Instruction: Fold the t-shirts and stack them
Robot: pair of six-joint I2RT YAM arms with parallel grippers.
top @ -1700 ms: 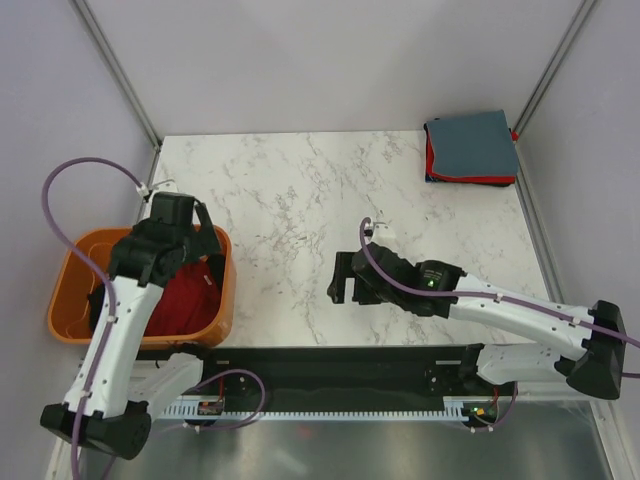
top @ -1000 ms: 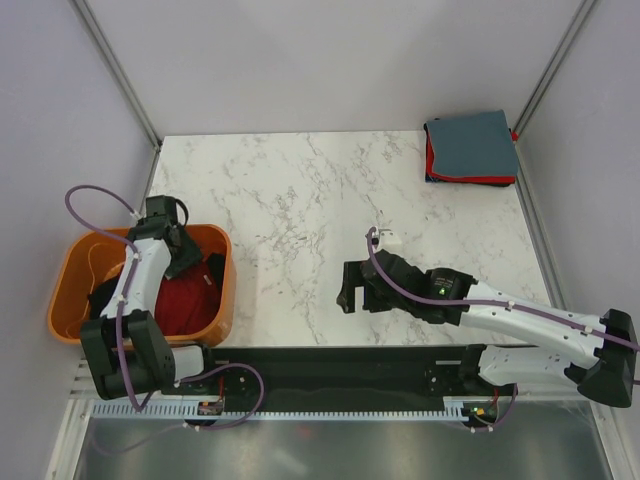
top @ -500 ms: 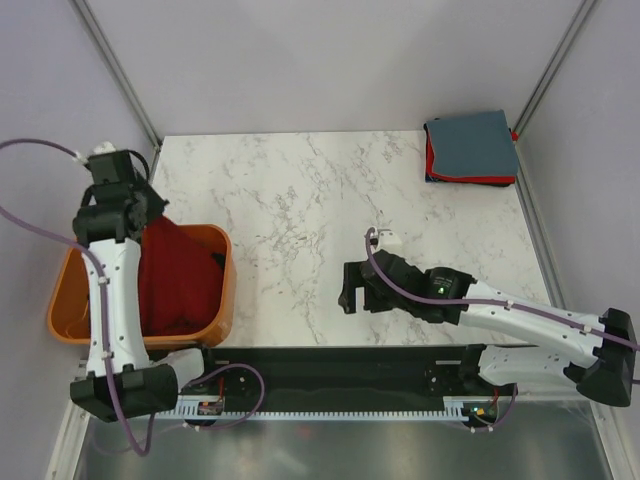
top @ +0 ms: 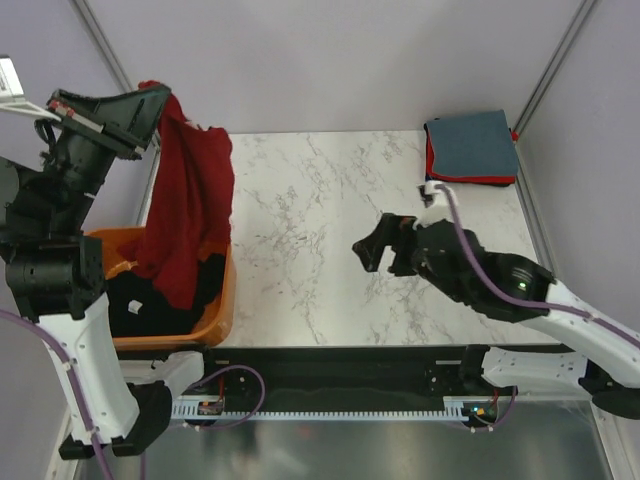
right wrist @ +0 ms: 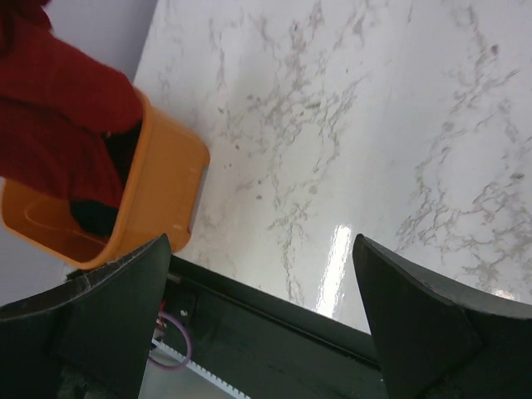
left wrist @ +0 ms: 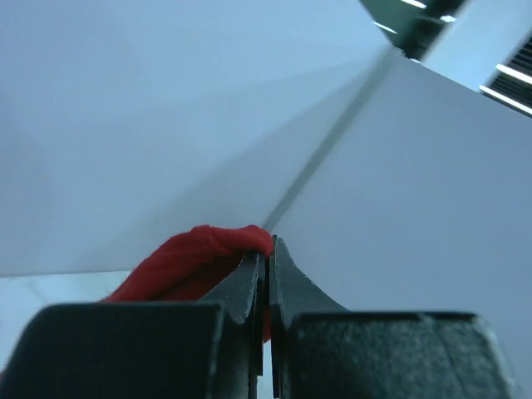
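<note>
A dark red t-shirt (top: 190, 190) hangs high over the table's left edge, pinched at its top by my left gripper (top: 160, 98), which is shut on it. Its lower end still trails into the orange basket (top: 225, 295). In the left wrist view a fold of the dark red t-shirt (left wrist: 187, 264) bulges beside the closed fingertips. A black t-shirt (top: 135, 305) lies inside the basket. At the far right corner rests a folded stack, a grey-blue t-shirt (top: 470, 142) on a red one (top: 432, 160). My right gripper (top: 372, 250) hovers open over the table's middle with nothing in it.
The marble table (top: 320, 200) stretches between the basket and the stack. Grey walls with metal corner posts (top: 110, 50) enclose the back and sides. In the right wrist view, the orange basket (right wrist: 162, 195) sits at the upper left and the black front rail (right wrist: 274, 324) runs between the open fingers.
The left arm has risen high, lifting the dark red t-shirt out of the basket. The right arm has lifted and moved back to the right.
</note>
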